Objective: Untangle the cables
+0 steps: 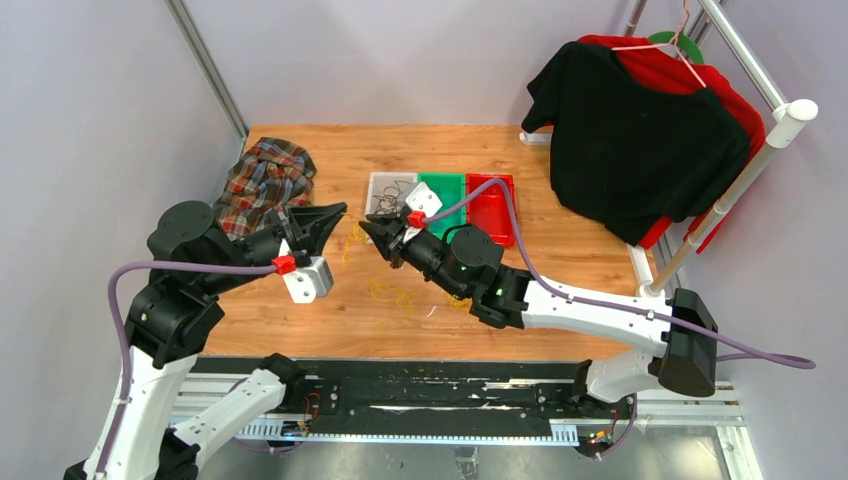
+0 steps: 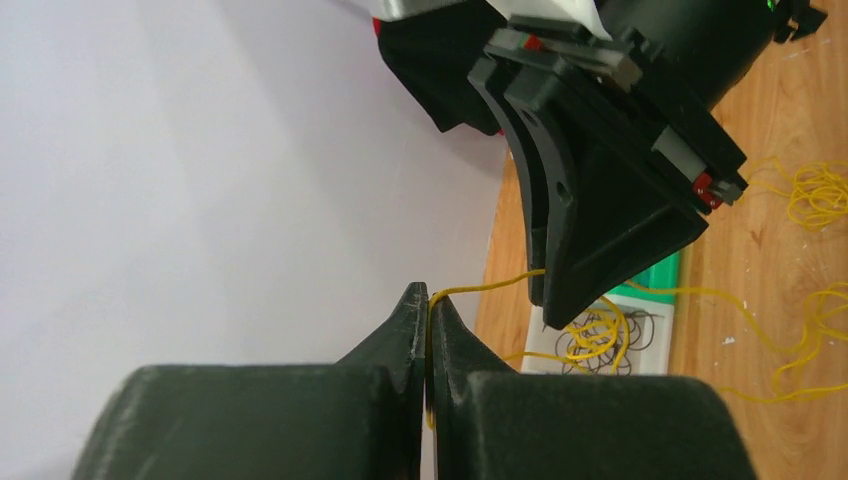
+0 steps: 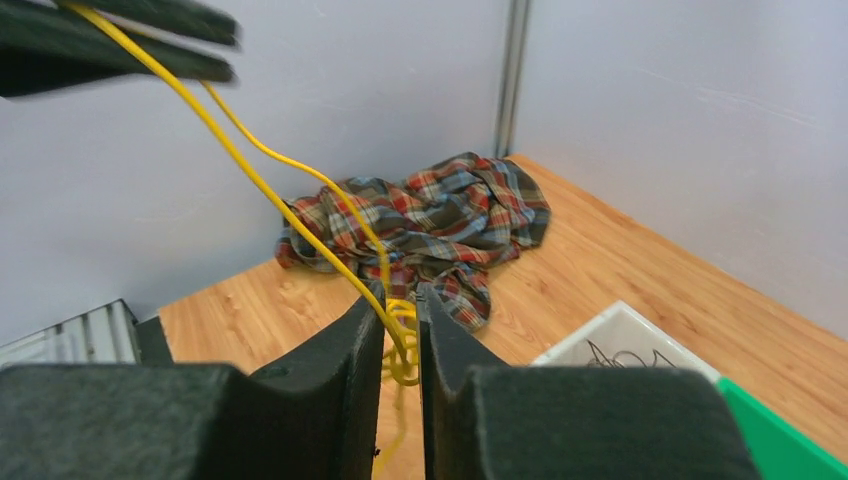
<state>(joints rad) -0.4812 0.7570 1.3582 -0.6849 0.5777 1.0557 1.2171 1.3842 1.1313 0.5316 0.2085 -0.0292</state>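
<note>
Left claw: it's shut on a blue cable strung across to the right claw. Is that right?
Not blue. The left wrist view shows the left claw shut on a yellow cable strung across to the right claw.

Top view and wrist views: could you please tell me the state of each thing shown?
left tool: shut on the yellow cable.
right tool: jaws nearly together around the yellow cable; grip unclear.
yellow cable: strung between both tools.
plaid shirt: lying crumpled.
black shirt: hanging.
</note>
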